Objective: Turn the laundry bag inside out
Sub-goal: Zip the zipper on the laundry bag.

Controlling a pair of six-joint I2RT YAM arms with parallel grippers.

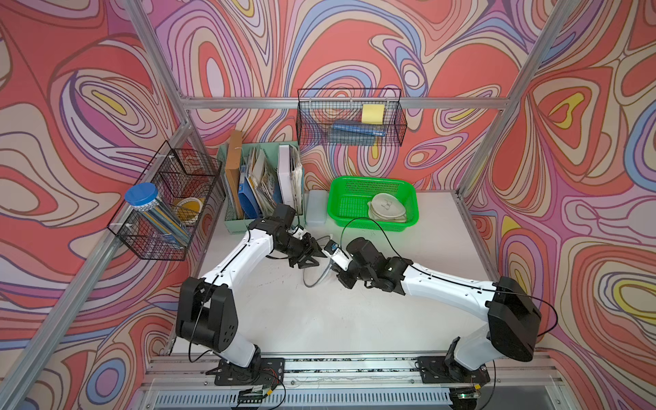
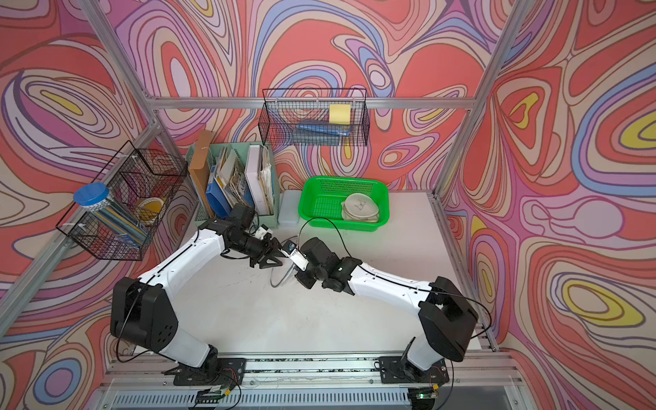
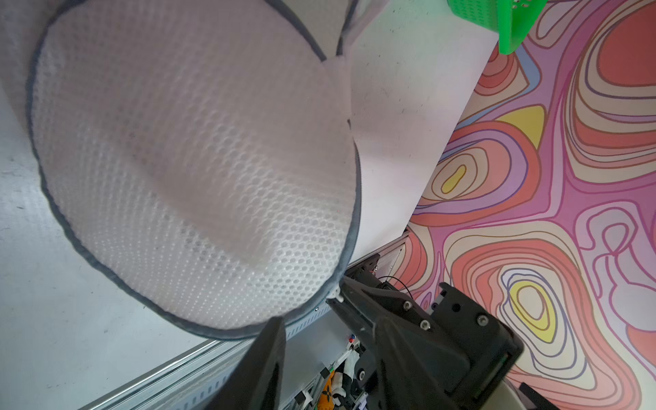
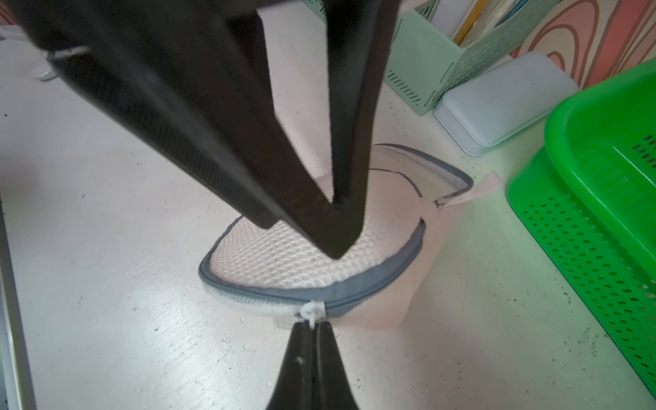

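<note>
Jaws of the right gripper (image 4: 311, 328) are pinched shut on the white zip pull (image 4: 311, 312) of the bag (image 4: 284, 264), at the grey zip (image 4: 372, 284) that rims it. Facing it across the bag, the left gripper (image 4: 301, 238) stands with its jaws partly apart and nothing between them, its fingertips (image 4: 333, 248) down at the white mesh. Whether they touch the mesh cannot be told. The bag, a round mesh pouch, is held up over the table (image 1: 319, 319) near the green basket (image 1: 372, 182), on the side of the basket that faces the arm bases. A grey-edged part of the bag curls upward on its basket side. In both top views only a loop of the bag's grey rim shows below the two wrists, which meet tip to tip over it. Inside the basket lies a second round white pouch (image 1: 387, 209). A pale box (image 1: 316, 213) sits just beside the basket on the table. A mint file holder (image 1: 264, 184) packed with papers stands beyond the box, farther from the basket.
</note>
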